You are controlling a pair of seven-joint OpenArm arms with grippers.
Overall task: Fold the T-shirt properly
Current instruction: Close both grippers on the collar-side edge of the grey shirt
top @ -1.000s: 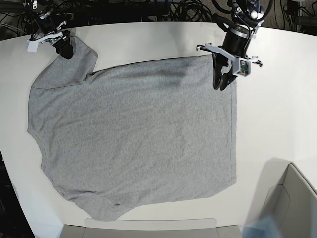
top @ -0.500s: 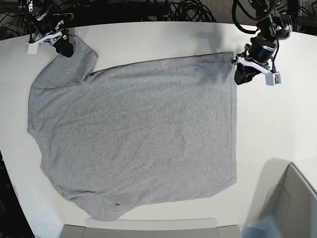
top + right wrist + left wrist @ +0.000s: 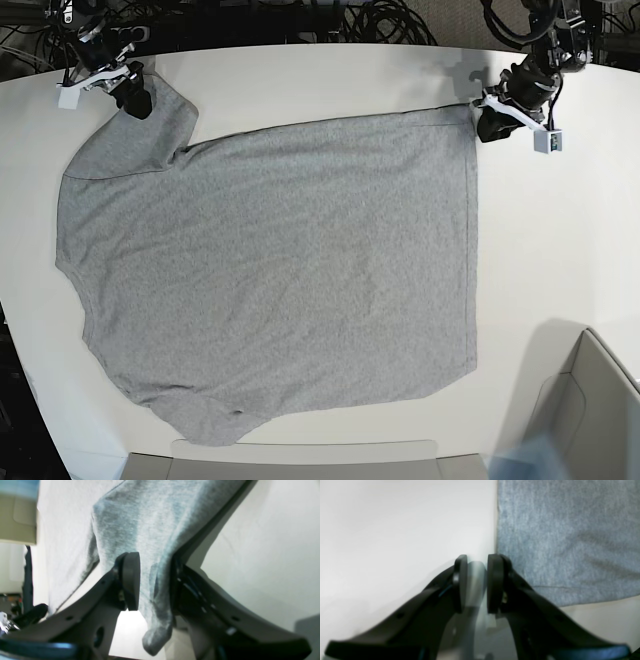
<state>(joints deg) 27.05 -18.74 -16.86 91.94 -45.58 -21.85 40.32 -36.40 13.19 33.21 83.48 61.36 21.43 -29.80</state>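
Your T-shirt lies spread flat, plain grey side up, across the white table, filling the left and middle of the base view, hem running down the right side of the cloth and one sleeve reaching toward the upper left.

Compared with half a second ago, your left gripper has climbed toward the upper right of the frame and now sits just beside the shirt's upper right corner, where before it stood a little lower along the hem. A second ago it hung over the cloth itself, jaws nearly closed. In the left wrist view, the left gripper shows its two pads drawn near each other with a narrow gap over bare table; the shirt's corner lies just to the right of them and no cloth is between the pads.

Your right gripper has barely shifted, staying at the upper left on the sleeve tip. In the right wrist view, the right gripper is partly open around a fold of grey sleeve, the cloth loose between the pads and hanging below them.

A beige bin sits at the lower right.
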